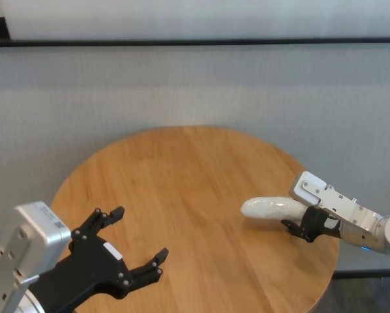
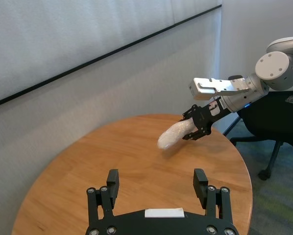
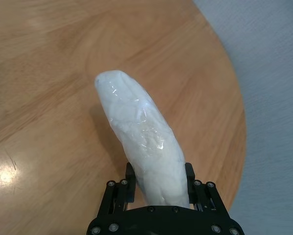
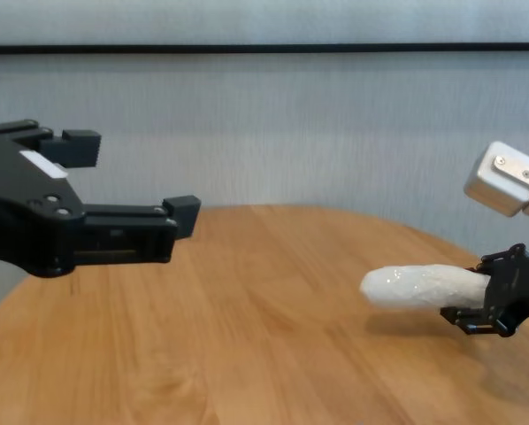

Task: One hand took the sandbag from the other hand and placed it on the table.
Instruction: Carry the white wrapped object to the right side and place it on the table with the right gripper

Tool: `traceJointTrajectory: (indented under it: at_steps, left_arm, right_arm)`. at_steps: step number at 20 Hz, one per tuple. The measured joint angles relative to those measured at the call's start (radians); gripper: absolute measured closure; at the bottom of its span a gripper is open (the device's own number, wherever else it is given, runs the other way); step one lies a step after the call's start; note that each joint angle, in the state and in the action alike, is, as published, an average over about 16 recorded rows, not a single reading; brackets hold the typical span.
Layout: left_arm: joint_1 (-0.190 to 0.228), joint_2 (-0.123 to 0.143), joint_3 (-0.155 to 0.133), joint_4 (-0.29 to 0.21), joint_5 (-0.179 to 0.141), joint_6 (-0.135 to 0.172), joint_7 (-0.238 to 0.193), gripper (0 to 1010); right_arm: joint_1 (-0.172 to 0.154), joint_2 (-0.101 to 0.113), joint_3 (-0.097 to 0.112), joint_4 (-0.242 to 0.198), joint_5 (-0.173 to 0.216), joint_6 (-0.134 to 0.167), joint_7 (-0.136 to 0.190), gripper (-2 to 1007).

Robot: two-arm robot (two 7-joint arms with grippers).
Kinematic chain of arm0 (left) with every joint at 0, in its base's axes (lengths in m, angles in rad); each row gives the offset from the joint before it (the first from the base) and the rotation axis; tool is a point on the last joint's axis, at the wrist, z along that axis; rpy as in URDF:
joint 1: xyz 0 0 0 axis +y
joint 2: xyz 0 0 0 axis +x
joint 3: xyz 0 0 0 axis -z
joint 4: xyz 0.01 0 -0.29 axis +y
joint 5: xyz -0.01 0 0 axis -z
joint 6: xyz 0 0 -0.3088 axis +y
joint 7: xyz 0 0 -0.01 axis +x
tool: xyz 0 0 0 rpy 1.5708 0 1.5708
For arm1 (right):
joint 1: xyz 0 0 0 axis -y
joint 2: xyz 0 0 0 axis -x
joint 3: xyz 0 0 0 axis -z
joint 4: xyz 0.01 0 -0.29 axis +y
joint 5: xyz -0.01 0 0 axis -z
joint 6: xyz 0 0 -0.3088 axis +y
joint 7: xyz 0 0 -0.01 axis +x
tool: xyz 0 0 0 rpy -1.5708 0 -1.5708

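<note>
**Almost Time to Set Down the Sandbag**

Right now the right hand (image 1: pixel 298 228) is clamped on one end of the sandbag (image 1: pixel 270 207). The white bag sticks out sideways from it, toward the middle of the counter (image 1: pixel 195 195). It hangs just above the wood on the robot's right side and does not seem to touch it.

The left hand (image 1: pixel 135 246) waits over the near left part of the counter, well apart from the bag. Its two fingers (image 4: pixel 182 212) are spread wide with nothing between them.

To do this step well, I think the right hand should lower the bag onto the counter. It should rest the bag there before it lets go, so the bag does not drop.

Count them: one sandbag, two hands, one round wooden counter.
</note>
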Motion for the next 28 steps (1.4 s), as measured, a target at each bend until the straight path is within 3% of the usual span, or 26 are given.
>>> traceJointTrajectory:
  at_steps: [17,28]
  left_arm:
    - [0.000,0.000,0.000,0.000,0.000,0.000,0.000,10]
    - [0.000,0.000,0.000,0.000,0.000,0.000,0.000,10]
  right_arm:
    - [-0.001,-0.002,0.006,-0.001,0.007,-0.001,-0.002,436]
    - [-0.001,-0.001,0.004,-0.002,0.004,-0.001,-0.001,208]
